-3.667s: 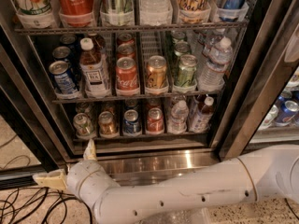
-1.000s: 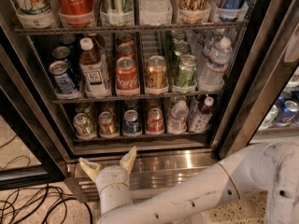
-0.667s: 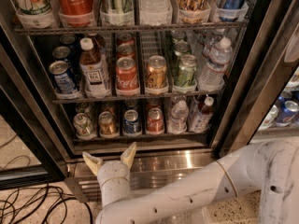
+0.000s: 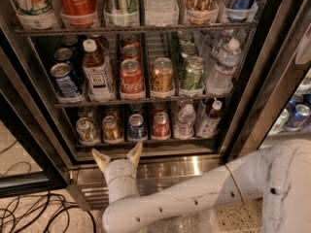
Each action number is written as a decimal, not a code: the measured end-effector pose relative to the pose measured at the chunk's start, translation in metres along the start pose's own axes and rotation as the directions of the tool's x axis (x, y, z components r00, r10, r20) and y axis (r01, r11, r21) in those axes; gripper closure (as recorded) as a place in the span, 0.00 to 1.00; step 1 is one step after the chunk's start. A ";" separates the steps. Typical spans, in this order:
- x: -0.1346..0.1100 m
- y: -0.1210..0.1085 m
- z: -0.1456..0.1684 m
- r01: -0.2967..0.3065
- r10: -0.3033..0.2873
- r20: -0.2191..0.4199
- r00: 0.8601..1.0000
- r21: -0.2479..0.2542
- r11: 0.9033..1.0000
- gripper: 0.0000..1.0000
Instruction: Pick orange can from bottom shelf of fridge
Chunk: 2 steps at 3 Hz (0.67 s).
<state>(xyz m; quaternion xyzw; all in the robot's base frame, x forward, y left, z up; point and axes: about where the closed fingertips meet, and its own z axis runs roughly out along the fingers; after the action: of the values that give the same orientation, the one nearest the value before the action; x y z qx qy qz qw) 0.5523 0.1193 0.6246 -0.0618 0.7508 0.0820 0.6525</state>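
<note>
The orange can (image 4: 111,128) stands second from the left on the bottom shelf (image 4: 146,141) of the fridge (image 4: 265,57), between a greenish can (image 4: 86,129) and a blue can (image 4: 136,126). A red can (image 4: 161,124) stands right of the blue one. My gripper (image 4: 118,155) is open, fingers pointing forward. It sits in front of the ribbed steel base (image 4: 194,166), just below the shelf's front rail and directly under the orange can, not touching it. My white arm (image 4: 204,195) comes in from the lower right.
The middle shelf holds cans and bottles, including a gold can (image 4: 162,74) and a red can (image 4: 131,76). Two bottles (image 4: 185,120) stand at the bottom shelf's right. The open door (image 4: 24,130) is at left, cables (image 4: 29,212) lie on the floor, and another cooler (image 4: 296,115) is at right.
My gripper has swung from the lower left to point at the fridge, then moved a little toward the bottom shelf, with the fingers drawn slightly closer together.
</note>
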 end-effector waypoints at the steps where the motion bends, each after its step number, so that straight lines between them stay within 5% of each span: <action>1: -0.003 -0.003 0.017 0.011 -0.012 0.020 1.000 0.005 1.000 0.11; 2: -0.005 -0.008 0.034 0.008 -0.008 0.034 0.999 0.007 1.000 0.14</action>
<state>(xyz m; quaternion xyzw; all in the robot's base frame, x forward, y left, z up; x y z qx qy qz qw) 0.5875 0.1188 0.6249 -0.0612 0.7394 0.0780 0.6659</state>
